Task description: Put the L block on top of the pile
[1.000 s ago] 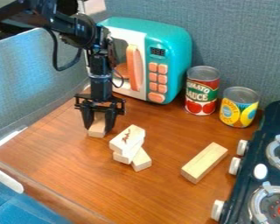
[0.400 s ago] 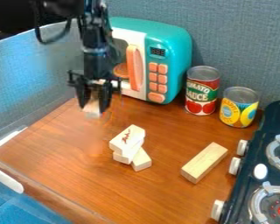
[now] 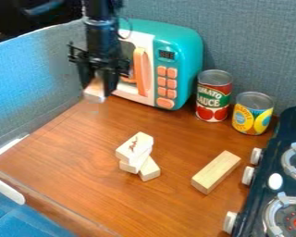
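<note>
Raised at the upper left, in front of the toy microwave's left side, the black gripper (image 3: pixel 97 88) is shut on a small pale wooden block (image 3: pixel 95 90), whose lower end hangs out between the fingers. Whether this block is L-shaped cannot be told. Below and to the right of it, on the wooden table, lies a pile of pale blocks (image 3: pixel 136 155), stacked at differing angles, the top one with a red mark. The held block is well above the table and apart from the pile.
A teal toy microwave (image 3: pixel 181 44) stands behind the gripper. To its right are a tomato sauce can (image 3: pixel 213 96) and a yellow can (image 3: pixel 253 113). A long wooden block (image 3: pixel 216 171) lies right of the pile, beside a toy stove (image 3: pixel 286 139).
The gripper has gone up from the table, slightly leftward, carrying the small block off the surface. The pile, the long block and the cans have stayed put.
</note>
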{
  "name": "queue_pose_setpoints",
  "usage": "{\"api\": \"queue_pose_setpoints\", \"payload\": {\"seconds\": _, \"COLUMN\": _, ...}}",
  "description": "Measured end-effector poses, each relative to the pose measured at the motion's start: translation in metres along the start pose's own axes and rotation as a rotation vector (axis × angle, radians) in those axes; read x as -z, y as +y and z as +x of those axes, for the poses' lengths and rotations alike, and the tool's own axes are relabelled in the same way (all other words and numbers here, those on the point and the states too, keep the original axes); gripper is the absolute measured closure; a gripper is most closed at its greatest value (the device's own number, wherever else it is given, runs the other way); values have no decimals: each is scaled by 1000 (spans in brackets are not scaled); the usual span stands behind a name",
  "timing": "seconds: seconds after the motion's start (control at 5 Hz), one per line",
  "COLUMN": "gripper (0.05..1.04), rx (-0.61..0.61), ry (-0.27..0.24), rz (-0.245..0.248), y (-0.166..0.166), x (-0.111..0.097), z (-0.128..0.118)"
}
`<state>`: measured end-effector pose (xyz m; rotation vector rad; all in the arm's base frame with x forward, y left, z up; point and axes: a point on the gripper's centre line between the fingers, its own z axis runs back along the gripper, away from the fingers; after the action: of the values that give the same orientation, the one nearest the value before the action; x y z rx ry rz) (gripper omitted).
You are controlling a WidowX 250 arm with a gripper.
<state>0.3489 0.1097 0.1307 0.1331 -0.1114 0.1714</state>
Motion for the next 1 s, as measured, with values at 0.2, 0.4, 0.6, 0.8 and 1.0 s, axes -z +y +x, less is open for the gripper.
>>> {"api": "queue_pose_setpoints", "payload": {"seconds": 0.2, "gripper": 533, "rx": 215, "ry": -42, "rz": 23, "y": -52, "x": -22, "z": -13}}
{"api": "queue_pose_setpoints", "payload": {"seconds": 0.4, "gripper": 533, "rx": 288, "ry": -39, "rz": -2, "y": -70, "x": -19, "z": -24}}
{"api": "queue_pose_setpoints", "payload": {"seconds": 0.6, "gripper": 533, "rx": 315, "ry": -2, "rz": -10, "y": -77, "x": -11, "z": -30}}
{"api": "queue_pose_setpoints", "payload": {"seconds": 0.8, "gripper": 533, "rx": 277, "ry": 64, "rz": -32, "y": -74, "x": 8, "z": -33}}
{"api": "queue_pose_setpoints", "payload": {"seconds": 1.0, "gripper": 533, "rx": 226, "ry": 116, "rz": -37, "y": -61, "x": 21, "z": -33}}
